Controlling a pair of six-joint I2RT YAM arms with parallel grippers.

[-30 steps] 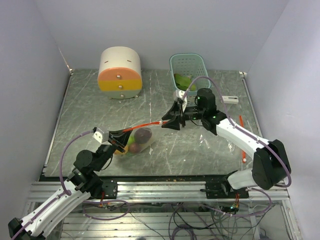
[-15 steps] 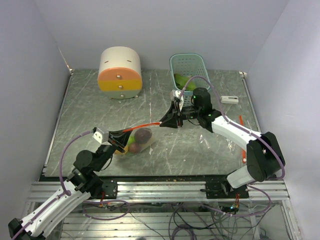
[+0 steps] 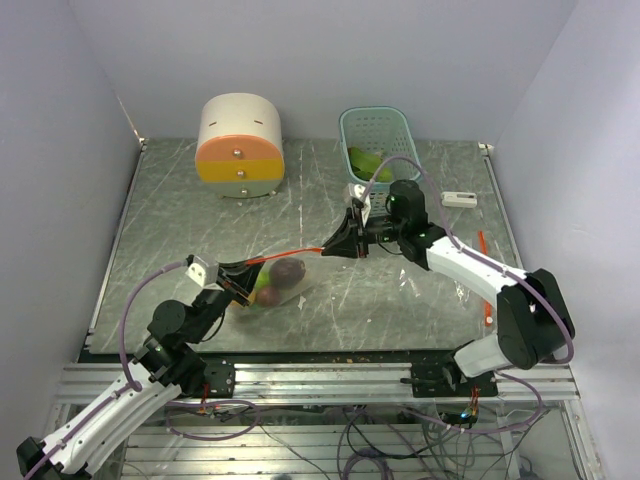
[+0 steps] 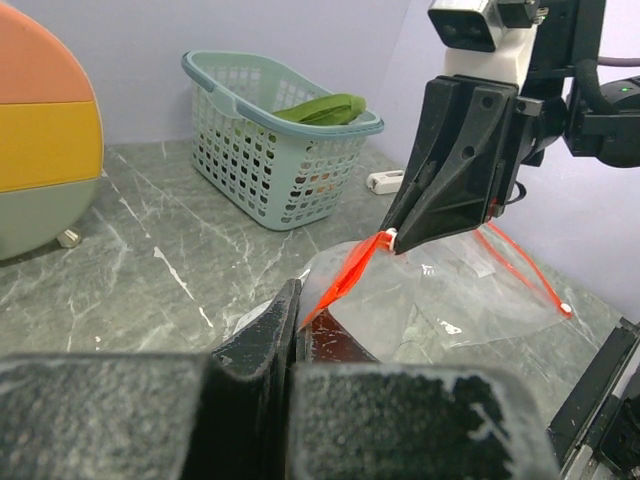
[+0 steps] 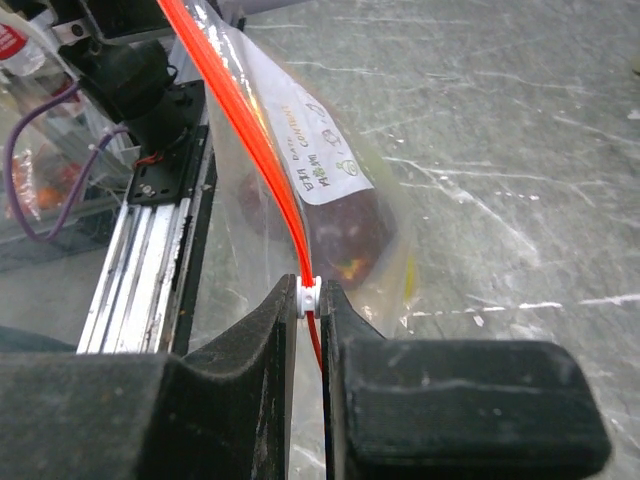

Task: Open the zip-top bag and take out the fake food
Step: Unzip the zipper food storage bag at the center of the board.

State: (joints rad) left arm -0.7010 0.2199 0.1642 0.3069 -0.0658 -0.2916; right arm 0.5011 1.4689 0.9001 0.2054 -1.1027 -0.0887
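The right claw [image 5: 310, 300] pinches the white slider [image 5: 309, 288]; the left claw [image 4: 291, 335] clamps the zip-top bag [image 3: 292, 281] at its other end (red zip track [image 3: 290, 254] taut between them).

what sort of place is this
Most likely a robot lab test cell: plain walls box in a marbled table, an aluminium rail runs along its near edge, and loose cables hang below.

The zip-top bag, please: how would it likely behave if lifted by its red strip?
Probably floppy: the zip-top bag hangs slack below its taut red zipper strip. Likely bottom-heavy: the fake food pools at its low end.
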